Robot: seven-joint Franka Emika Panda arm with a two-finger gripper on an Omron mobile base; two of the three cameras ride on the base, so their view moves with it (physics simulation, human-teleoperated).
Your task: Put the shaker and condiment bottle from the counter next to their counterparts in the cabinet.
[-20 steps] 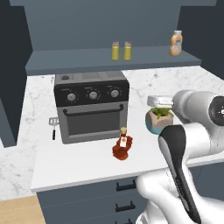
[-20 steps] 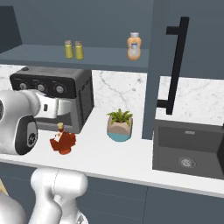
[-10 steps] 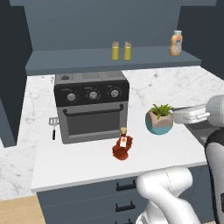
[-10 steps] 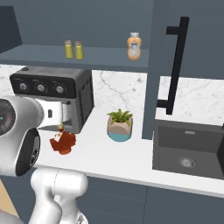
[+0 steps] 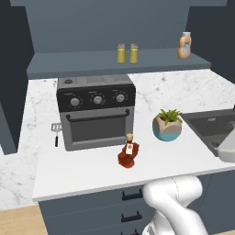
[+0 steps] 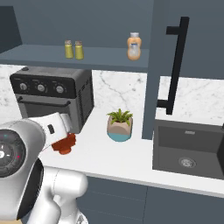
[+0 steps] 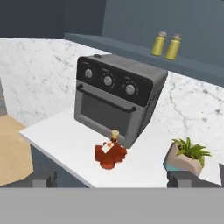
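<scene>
Gripper [image 7: 111, 181] jaws are standing wide apart, empty; I'm seeing the arm having swung off rightward, clearing my view. Condiment bottle [image 7: 110, 154] is sitting at six o'clock on the counter [image 7: 65, 144]; I'm lining up that pickup.

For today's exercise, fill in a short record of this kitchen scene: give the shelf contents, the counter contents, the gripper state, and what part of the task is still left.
shelf contents: two shakers side by side; orange bottle further right
counter contents: toaster oven; condiment bottle in front of it; potted plant; spatula left of the oven
gripper: open, holding nothing
task left: condiment bottle not yet on the cabinet shelf
</scene>
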